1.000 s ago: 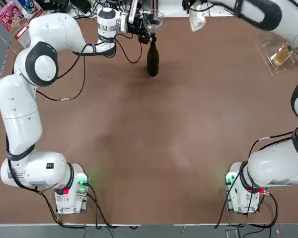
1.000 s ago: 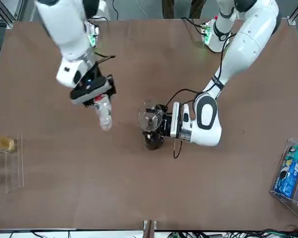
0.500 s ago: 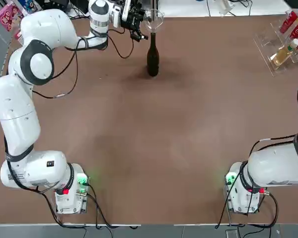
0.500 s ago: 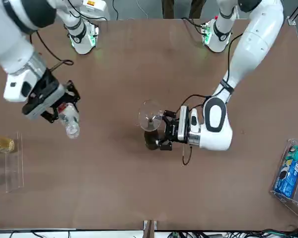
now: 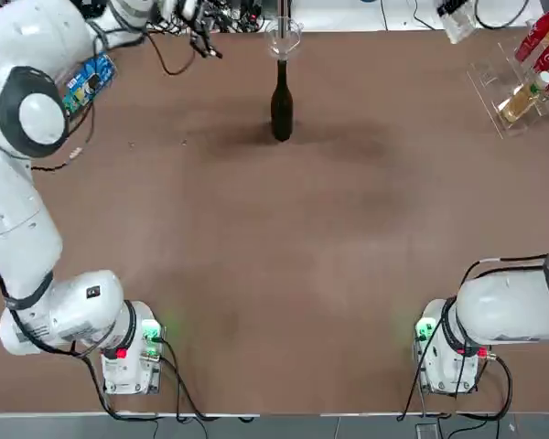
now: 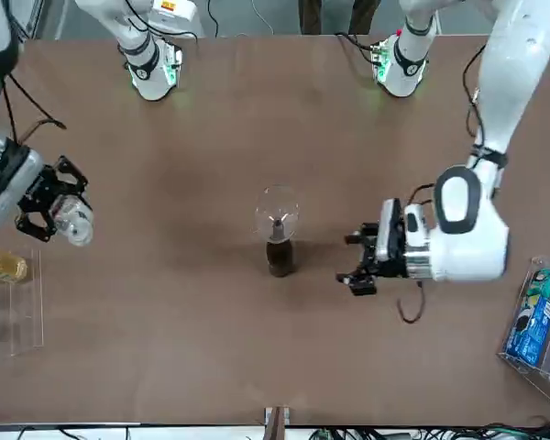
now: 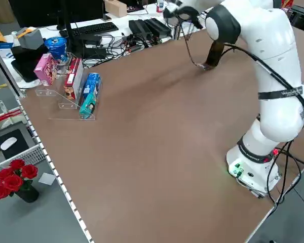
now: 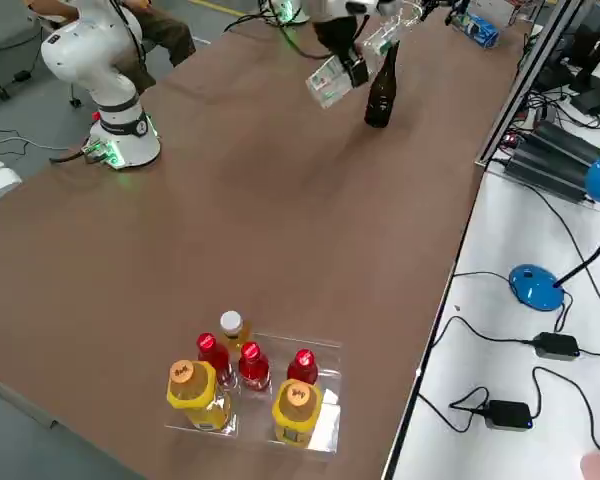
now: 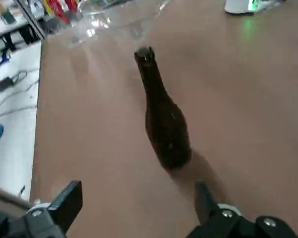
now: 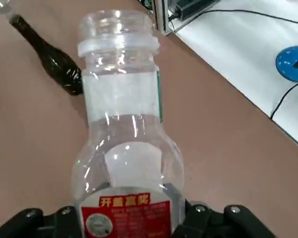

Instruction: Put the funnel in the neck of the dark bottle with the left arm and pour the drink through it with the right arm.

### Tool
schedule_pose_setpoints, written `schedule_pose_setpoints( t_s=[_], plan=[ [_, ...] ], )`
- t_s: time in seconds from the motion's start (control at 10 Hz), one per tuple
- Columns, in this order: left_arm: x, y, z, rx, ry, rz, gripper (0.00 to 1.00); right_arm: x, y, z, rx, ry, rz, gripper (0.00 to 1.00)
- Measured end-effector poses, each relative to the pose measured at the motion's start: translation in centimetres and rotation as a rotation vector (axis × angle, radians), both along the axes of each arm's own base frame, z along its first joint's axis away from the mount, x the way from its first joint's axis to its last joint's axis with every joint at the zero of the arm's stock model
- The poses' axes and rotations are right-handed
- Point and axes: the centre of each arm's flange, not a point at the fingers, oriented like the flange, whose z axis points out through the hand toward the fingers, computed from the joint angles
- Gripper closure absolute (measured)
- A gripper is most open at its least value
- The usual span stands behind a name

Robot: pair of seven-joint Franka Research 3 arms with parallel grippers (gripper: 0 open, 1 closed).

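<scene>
The dark bottle [image 6: 280,257] stands upright at the far middle of the table, with the clear funnel [image 6: 277,211] seated in its neck. My left gripper [image 6: 351,261] hangs open a short way to the bottle's left, touching nothing. Its wrist view shows the dark bottle [image 9: 164,124] ahead, beyond the spread fingers [image 9: 67,203]. My right gripper [image 6: 60,206] is far off to the right, shut on the drink [image 6: 73,222]. The drink [image 10: 124,124] is a clear plastic bottle with no cap on. From the right side the drink [image 8: 332,78] hangs tilted in the air before the dark bottle [image 8: 382,90].
A clear rack [image 8: 320,400] with red and yellow bottles sits at the table's far right corner. Another rack [image 7: 66,106] holding boxes stands at the far left. Cables, a keyboard and desk clutter lie beyond the far edge.
My left gripper has drawn back from the funnel to the robot's left, leaving it in the neck. The right arm has carried the drink away to the right.
</scene>
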Motion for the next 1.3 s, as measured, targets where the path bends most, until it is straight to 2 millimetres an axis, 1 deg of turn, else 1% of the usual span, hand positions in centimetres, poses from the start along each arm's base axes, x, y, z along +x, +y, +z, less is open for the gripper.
schedule_pose_setpoints(
  t_s=[0.1, 0.2, 0.3, 0.4, 0.5, 0.6, 0.7, 0.8, 0.9, 1.0, 1.2, 1.3],
  plan=[
    [0.0, 2.0, 1.6, 0.071, 0.056, 0.075, 0.00, -0.4, -2.3, -1.4, 0.026, -0.030, 0.050, 0.48],
    [-0.5, 3.3, 3.0, 0.138, 0.157, 0.170, 0.00, -1.0, -4.5, -3.2, 0.061, -0.065, 0.100, 0.48],
    [-0.8, 4.4, 4.0, 0.208, 0.255, 0.264, 0.00, -1.7, -6.5, -5.1, 0.095, -0.103, 0.145, 0.48],
    [-0.9, 5.3, 5.4, 0.259, 0.315, 0.351, 0.00, -2.5, -8.3, -7.0, 0.127, -0.148, 0.188, 0.48],
    [-1.0, 6.4, 7.2, 0.286, 0.363, 0.441, 0.00, -3.4, -9.9, -9.0, 0.162, -0.203, 0.228, 0.48],
    [-1.6, 7.8, 9.8, 0.314, 0.427, 0.550, 0.00, -4.5, -11.3, -11.2, 0.198, -0.257, 0.263, 0.48],
    [-2.6, 9.4, 12.5, 0.361, 0.493, 0.680, 0.00, -5.4, -12.3, -13.4, 0.240, -0.292, 0.298, 0.48],
    [-3.5, 11.8, 14.3, 0.419, 0.532, 0.799, 0.00, -6.2, -13.1, -15.7, 0.292, -0.317, 0.337, 0.48],
    [-4.1, 13.8, 15.8, 0.455, 0.547, 0.900, 0.00, -6.7, -13.8, -17.9, 0.340, -0.339, 0.375, 0.48],
    [-4.7, 14.9, 17.5, 0.496, 0.534, 1.007, 0.00, -7.0, -14.1, -20.2, 0.390, -0.361, 0.416, 0.48],
    [-6.7, 15.1, 20.6, 0.595, 0.512, 1.194, 0.00, -7.9, -13.9, -25.9, 0.506, -0.407, 0.509, 0.48],
    [-7.3, 14.9, 21.7, 0.593, 0.543, 1.302, 0.00, -8.6, -13.7, -29.0, 0.567, -0.428, 0.549, 0.48]
  ],
)
